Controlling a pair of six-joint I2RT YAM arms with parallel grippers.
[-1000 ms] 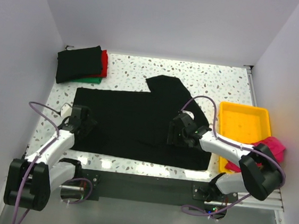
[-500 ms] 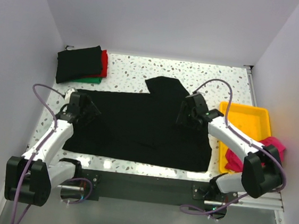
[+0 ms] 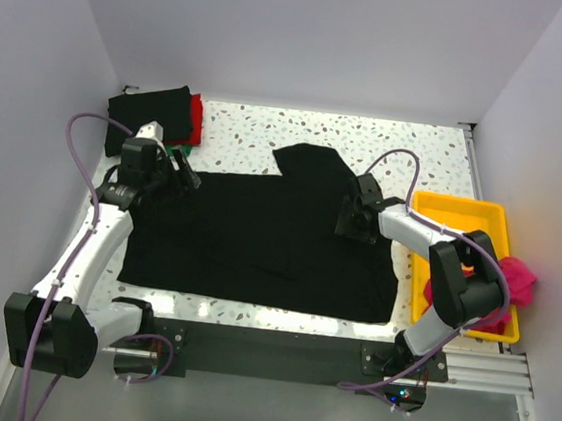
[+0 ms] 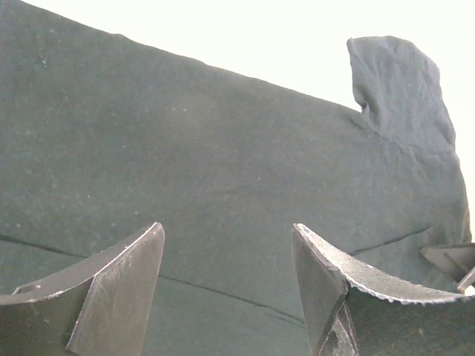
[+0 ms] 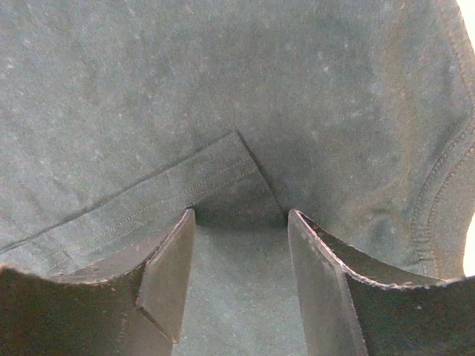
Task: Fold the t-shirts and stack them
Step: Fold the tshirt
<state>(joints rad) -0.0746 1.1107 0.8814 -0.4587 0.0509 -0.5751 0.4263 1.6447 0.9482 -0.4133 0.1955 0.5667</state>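
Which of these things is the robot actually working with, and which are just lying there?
For the job:
- black shirt, spread flat
- folded stack, black over red and green
- pink shirt

Just lying about:
- yellow tray

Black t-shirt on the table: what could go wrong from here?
The right gripper is closing on a doubled hem corner of the black t-shirt; closing may pinch only one layer and bunch the cloth. The left gripper, open, is close to the folded stack; a wide swing could knock it askew.
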